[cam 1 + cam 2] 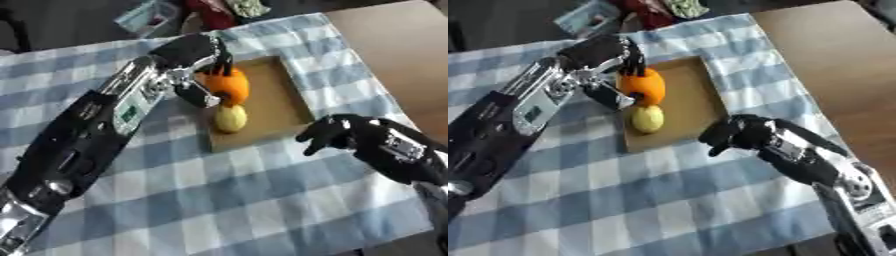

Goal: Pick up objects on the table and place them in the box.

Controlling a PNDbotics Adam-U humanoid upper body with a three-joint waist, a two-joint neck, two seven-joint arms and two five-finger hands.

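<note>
Blue-and-white checked tablecloth point(227, 200) filled the near part of the view, with nothing on it close to the camera. Left arm ran up from the lower left corner to the shallow brown box point(280, 100) lying flat on the cloth. Left hand point(197, 55) sat at the box's left edge, fingers and thumb curled round the orange point(229, 85), which was already over the box floor, near its left wall. Whether the orange touched the floor could not be told. Yellow lemon-like fruit point(230, 118) lay in the box just below the orange, touching or nearly touching it, near the box's front-left corner.

Right hand point(732, 132) hung at the box's front-right corner, fingers curled, holding nothing, over or against the rim; contact unclear. Wooden tabletop point(411, 50) was bare to the right. Some clutter showed past the far edge of the cloth, too unclear to name.

Judgement: orange was at the release stage. Key relation: it was directly under the left hand, inside the box walls, so the fingers only needed to part and the hand lift up and back to the left. Lemon sat close, so a roll against it looked possible.
</note>
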